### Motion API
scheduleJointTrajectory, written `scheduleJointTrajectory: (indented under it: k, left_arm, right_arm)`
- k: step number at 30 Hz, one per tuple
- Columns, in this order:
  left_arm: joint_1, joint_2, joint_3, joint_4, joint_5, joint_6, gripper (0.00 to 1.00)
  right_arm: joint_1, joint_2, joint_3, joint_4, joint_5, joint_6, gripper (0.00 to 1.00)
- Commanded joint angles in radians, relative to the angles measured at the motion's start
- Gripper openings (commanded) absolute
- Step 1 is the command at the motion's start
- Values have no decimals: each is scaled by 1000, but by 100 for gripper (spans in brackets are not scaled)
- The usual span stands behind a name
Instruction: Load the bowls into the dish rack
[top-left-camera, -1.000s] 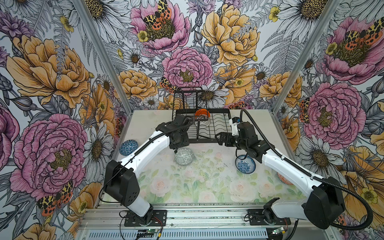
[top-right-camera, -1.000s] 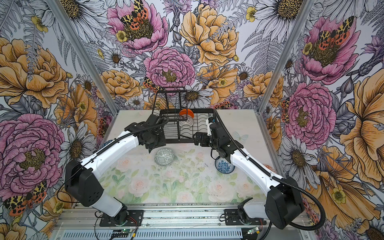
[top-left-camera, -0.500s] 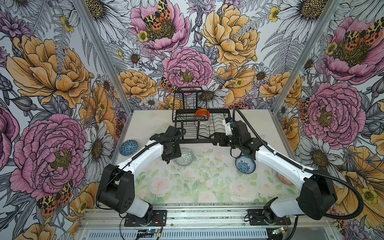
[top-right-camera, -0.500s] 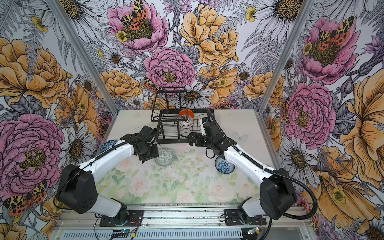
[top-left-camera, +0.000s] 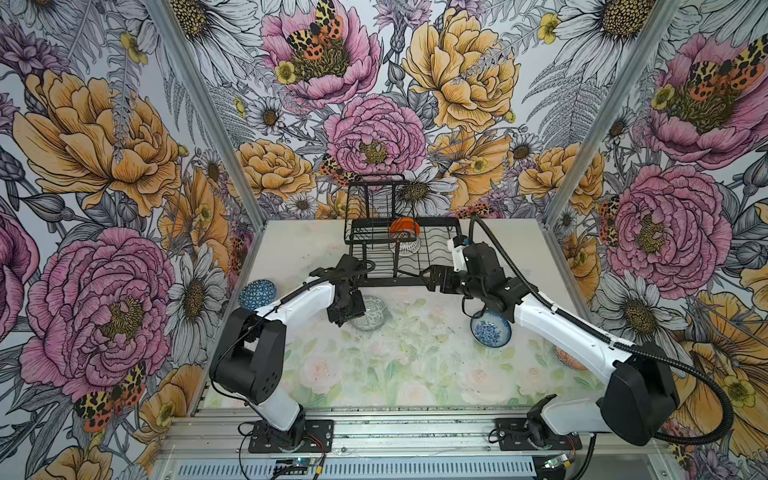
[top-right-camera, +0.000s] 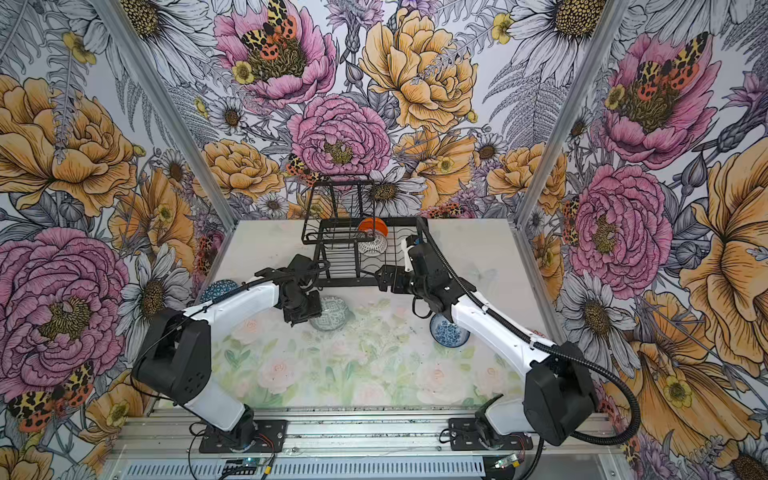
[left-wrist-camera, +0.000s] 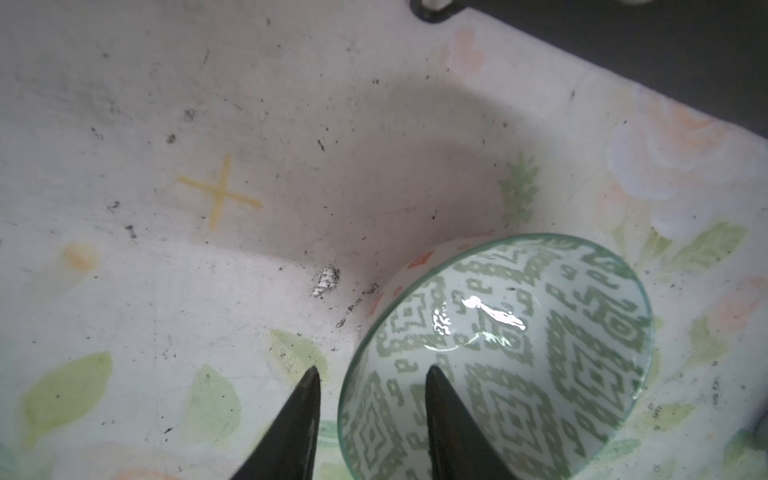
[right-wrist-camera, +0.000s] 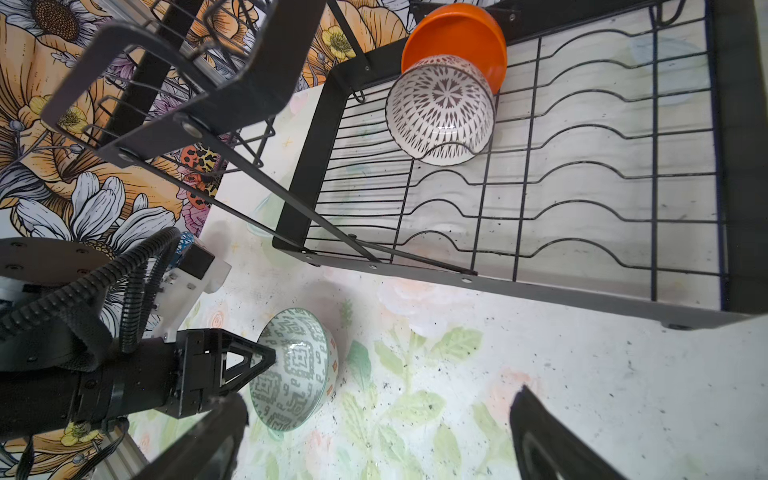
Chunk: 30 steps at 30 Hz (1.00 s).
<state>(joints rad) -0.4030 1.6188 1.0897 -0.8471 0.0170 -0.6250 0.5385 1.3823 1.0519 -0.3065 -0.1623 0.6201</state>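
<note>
A grey-green patterned bowl (top-left-camera: 372, 319) (left-wrist-camera: 519, 353) stands upright on the table in front of the black wire dish rack (top-left-camera: 415, 275) (right-wrist-camera: 540, 291). My left gripper (top-left-camera: 352, 316) (left-wrist-camera: 372, 369) points down over the bowl's left rim, one finger inside and one outside. Its jaws are open, with a small gap to the rim. My right gripper (top-left-camera: 433, 277) (right-wrist-camera: 382, 397) hangs wide open and holds nothing, by the rack's front edge. An orange bowl (top-left-camera: 404, 226) (right-wrist-camera: 457, 33) and a white black-lattice bowl (top-left-camera: 405, 246) (right-wrist-camera: 442, 110) lean in the rack's slots.
A blue geometric bowl (top-left-camera: 257, 293) sits at the table's left edge. A blue-white floral bowl (top-left-camera: 490, 332) lies under my right arm. A red-orange bowl (top-left-camera: 569, 359) shows partly behind that arm. The rack's raised basket tier (top-left-camera: 374, 199) stands at the back.
My left gripper came away from the rack's front and down onto the grey-green bowl's rim, its jaws narrowing. My right gripper shifted left along the rack's front edge, still wide open.
</note>
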Motion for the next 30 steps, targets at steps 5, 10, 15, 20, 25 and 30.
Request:
scheduleJointTrajectory:
  k: [5, 10, 15, 20, 25, 30]
  left_arm:
    - [-3, 37, -1, 30, 3, 16, 32]
    - [-4, 46, -7, 29, 6, 13, 23]
    - [-6, 38, -6, 29, 4, 13, 11]
    - [-20, 35, -10, 30, -1, 13, 1]
    - [-35, -6, -28, 30, -16, -3, 0]
    - [-49, -125, -40, 29, -58, -24, 0]
  right_arm:
    - [10, -11, -2, 4, 17, 20, 99]
    - [9, 4, 17, 5, 10, 28, 99]
    - [2, 15, 12, 6, -11, 84, 99]
    - [-20, 29, 3, 8, -49, 151, 99]
    - [-25, 13, 6, 7, -29, 141, 99]
    - [-48, 3, 37, 6, -38, 152, 99]
